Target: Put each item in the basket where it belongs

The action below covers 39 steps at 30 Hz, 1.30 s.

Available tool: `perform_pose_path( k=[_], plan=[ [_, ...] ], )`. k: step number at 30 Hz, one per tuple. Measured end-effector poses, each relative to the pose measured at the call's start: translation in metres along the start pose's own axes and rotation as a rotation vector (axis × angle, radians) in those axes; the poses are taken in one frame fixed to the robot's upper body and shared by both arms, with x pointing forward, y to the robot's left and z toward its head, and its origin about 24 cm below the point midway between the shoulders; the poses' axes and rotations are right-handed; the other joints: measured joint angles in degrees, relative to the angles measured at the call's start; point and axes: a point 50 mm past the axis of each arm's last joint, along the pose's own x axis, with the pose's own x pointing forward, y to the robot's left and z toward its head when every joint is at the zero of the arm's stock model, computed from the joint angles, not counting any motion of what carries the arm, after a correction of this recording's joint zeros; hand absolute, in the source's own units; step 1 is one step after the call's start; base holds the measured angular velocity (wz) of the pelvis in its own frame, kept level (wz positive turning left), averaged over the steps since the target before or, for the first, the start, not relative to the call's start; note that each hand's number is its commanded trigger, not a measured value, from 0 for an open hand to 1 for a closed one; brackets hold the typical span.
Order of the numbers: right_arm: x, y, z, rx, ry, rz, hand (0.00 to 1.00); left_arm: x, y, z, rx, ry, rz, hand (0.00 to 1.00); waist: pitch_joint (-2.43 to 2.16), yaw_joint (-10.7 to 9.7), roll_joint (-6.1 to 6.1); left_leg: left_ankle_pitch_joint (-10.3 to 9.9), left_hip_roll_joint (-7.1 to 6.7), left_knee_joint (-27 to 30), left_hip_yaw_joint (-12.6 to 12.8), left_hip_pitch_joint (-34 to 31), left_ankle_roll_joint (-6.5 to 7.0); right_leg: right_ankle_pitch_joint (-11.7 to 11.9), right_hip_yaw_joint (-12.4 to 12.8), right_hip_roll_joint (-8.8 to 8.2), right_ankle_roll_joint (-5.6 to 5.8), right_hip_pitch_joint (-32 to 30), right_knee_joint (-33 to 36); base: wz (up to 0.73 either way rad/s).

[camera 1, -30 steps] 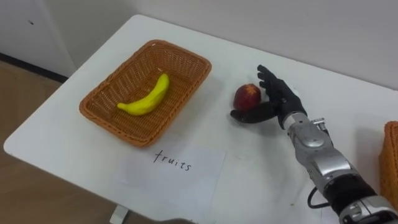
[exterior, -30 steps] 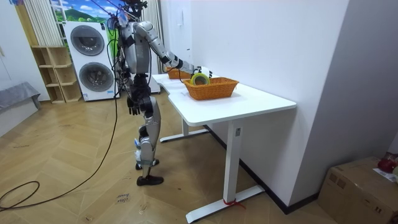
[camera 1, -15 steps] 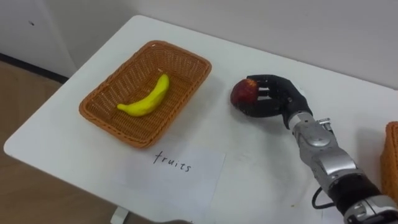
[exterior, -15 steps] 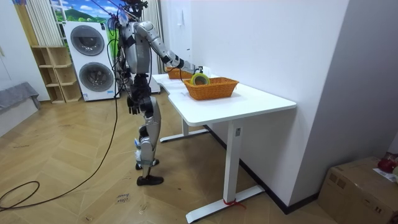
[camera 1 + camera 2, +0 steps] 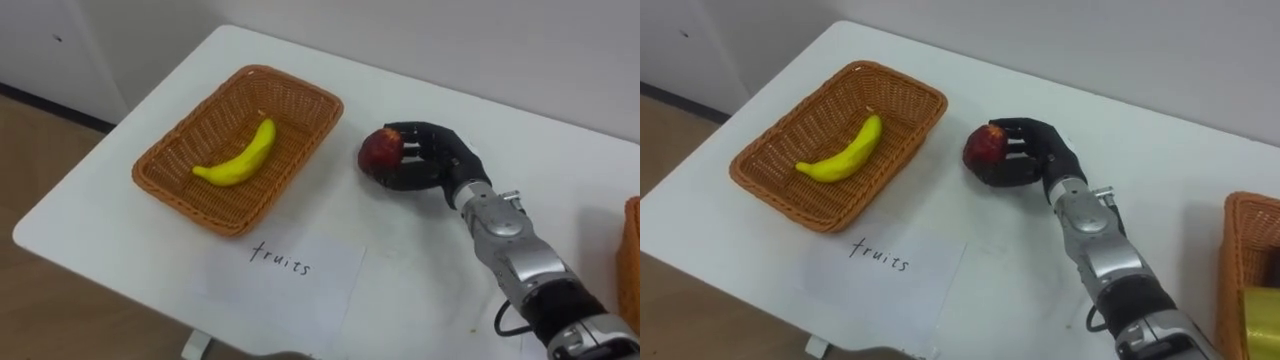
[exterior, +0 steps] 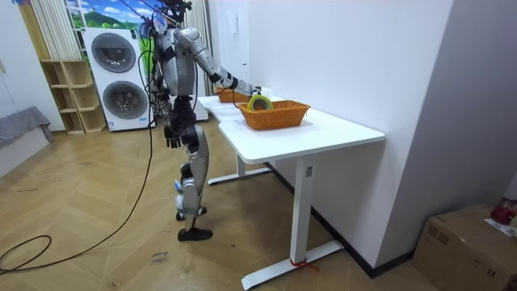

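A red apple (image 5: 379,150) is a little to the right of the fruit basket (image 5: 164,151), and my right hand (image 5: 436,160) is shut on it, fingers curled over its top and thumb under its side. I cannot tell whether the apple touches the table. The brown wicker fruit basket holds a yellow banana (image 5: 241,155). In the room view I stand at the table's long side with my right arm stretched over it, and my left hand (image 6: 171,137) hangs by my hip.
A paper sheet with handwriting (image 5: 282,264) lies in front of the fruit basket. A second wicker basket (image 5: 1234,262) stands at the table's right, with a yellow thing (image 5: 1258,318) inside. The table's edge (image 5: 70,255) runs close along the left and front.
My right hand was open beside the apple. It has since curled shut round it and moved it slightly left toward the fruit basket.
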Motion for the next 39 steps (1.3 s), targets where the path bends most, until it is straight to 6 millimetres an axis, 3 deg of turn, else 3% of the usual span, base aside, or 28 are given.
perform_pose_path(
  k=[22,27,39],
  plan=[
    [0.0,0.001,0.001,0.048,-0.002,-0.002,1.0,0.0,-0.001,-0.003,-0.001,0.006,-0.002,0.0,0.26,0.0,-0.51,0.0,-0.02,0.0,-0.1,0.0,0.0,0.0,0.0,-0.04,0.0,0.0,0.0,0.0],
    [0.001,0.007,0.022,0.051,-0.075,0.029,1.0,0.0,0.003,0.001,-0.016,-0.013,0.013,0.0,0.14,-1.5,-0.69,0.0,0.0,0.0,-0.1,0.1,0.0,0.0,0.0,0.0,0.0,0.0,0.0,-0.01],
    [-0.003,0.016,0.058,0.062,-0.217,0.079,1.0,0.0,0.01,-0.005,-0.05,0.005,0.038,0.0,0.1,-1.9,-0.69,0.0,-0.01,-0.3,-0.2,3.6,-0.01,0.0,0.1,-0.02,0.04,3.3,-0.1,0.01]
  ],
)
